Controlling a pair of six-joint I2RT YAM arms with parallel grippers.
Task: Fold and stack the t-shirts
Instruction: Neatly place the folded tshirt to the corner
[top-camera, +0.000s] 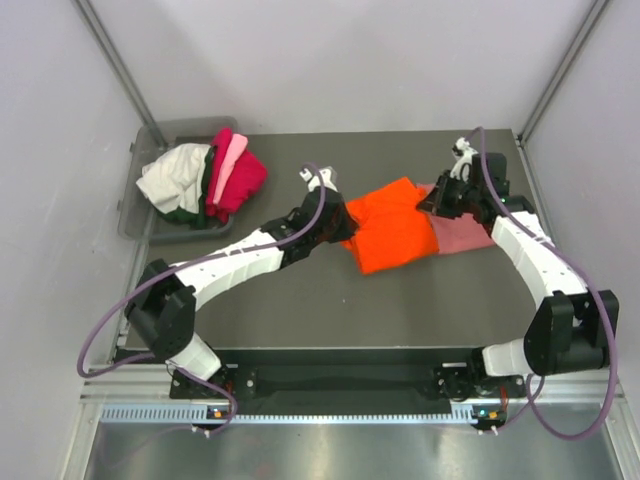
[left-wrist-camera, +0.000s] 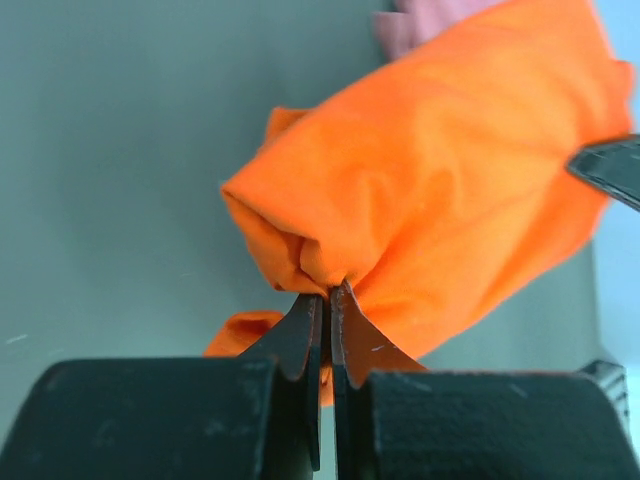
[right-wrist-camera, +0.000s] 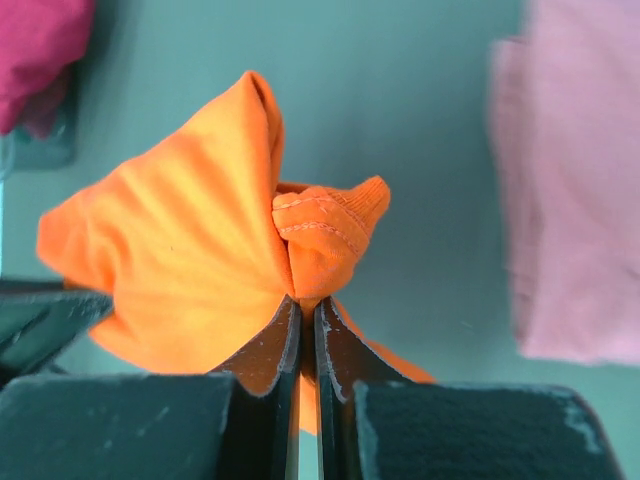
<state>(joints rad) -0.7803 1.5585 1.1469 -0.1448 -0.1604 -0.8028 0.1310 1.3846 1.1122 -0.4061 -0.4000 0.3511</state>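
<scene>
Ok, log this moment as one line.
left gripper: shut on orange t-shirt | right gripper: shut on orange t-shirt | salmon-pink t-shirt: lying on table

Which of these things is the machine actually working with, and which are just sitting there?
Part of the job:
orange t-shirt, pinched by both the left fingers and the right fingers
salmon-pink t-shirt, lying flat
heap of shirts waiting in the bin

Just there:
grey bin
table
</scene>
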